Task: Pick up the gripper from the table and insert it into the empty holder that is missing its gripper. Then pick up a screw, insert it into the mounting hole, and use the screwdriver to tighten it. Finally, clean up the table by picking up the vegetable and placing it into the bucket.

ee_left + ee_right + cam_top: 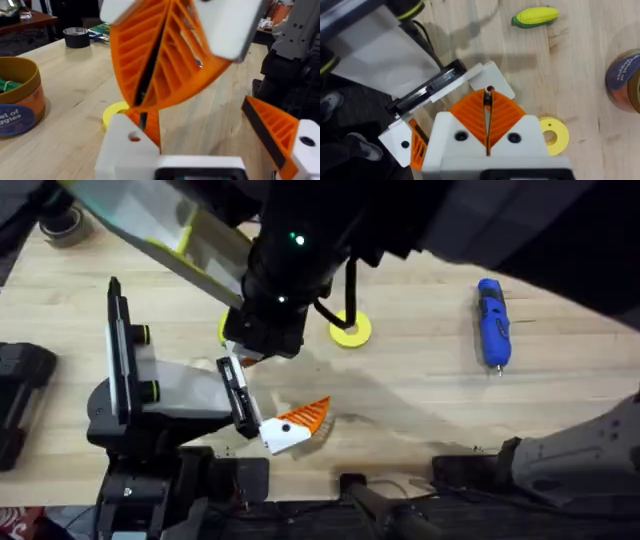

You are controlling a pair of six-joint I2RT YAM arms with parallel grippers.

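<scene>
Both orange ribbed pads [506,116] of the right gripper [488,97] pinch what looks like a small dark screw [489,91] — pointing down, just above the white blocky plastic holder [127,147], a little left of the centre of the overhead frame.

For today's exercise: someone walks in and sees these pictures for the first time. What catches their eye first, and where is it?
Probably the right gripper, its ribbed orange fingertips pressed together right at the white holder, well back from the table's front edge. Next comes the bright blue screwdriver, lying alone far to the right, and the yellow ring in the middle of the table.
</scene>
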